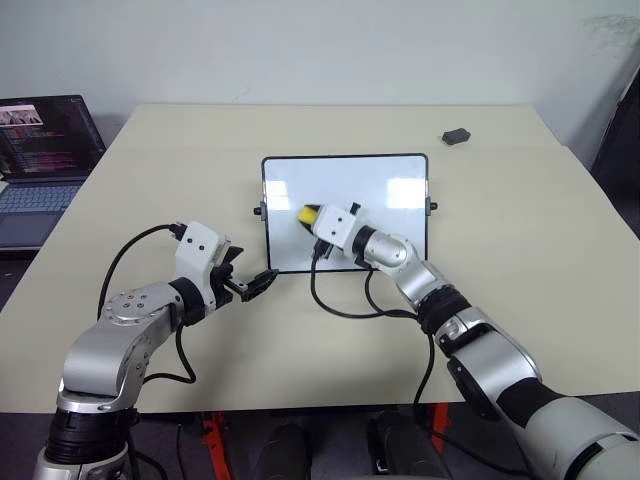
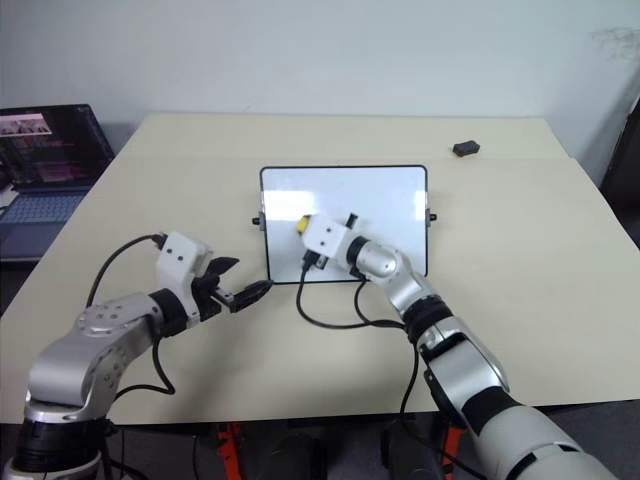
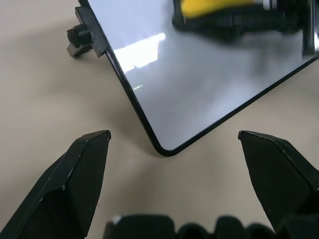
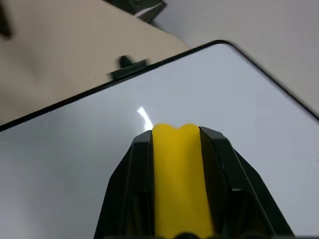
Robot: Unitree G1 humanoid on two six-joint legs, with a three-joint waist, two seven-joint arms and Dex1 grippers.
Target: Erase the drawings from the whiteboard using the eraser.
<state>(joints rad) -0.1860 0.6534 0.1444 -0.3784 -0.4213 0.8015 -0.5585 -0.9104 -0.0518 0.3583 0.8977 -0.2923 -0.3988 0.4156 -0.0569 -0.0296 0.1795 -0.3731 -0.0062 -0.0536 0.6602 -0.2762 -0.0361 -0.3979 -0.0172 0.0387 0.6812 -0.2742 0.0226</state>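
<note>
The whiteboard (image 1: 390, 215), white with a thin black frame and side knobs, lies in the middle of the table. My right gripper (image 1: 312, 216) is over the board's left part, shut on the yellow eraser (image 4: 180, 184), which sticks out between its black fingers and is also seen as a yellow tip (image 1: 309, 213). The drawings are out of view; the board surface that shows (image 4: 75, 159) is plain white with glare. My left gripper (image 3: 173, 133) is open just off the board's near left corner (image 3: 167, 149), with nothing between its fingers.
An open laptop (image 1: 40, 160) stands at the far left edge of the beige table (image 1: 550, 230). A small dark grey lump (image 1: 456, 136) lies at the far right. Black cables (image 1: 340, 305) loop on the table in front of the board.
</note>
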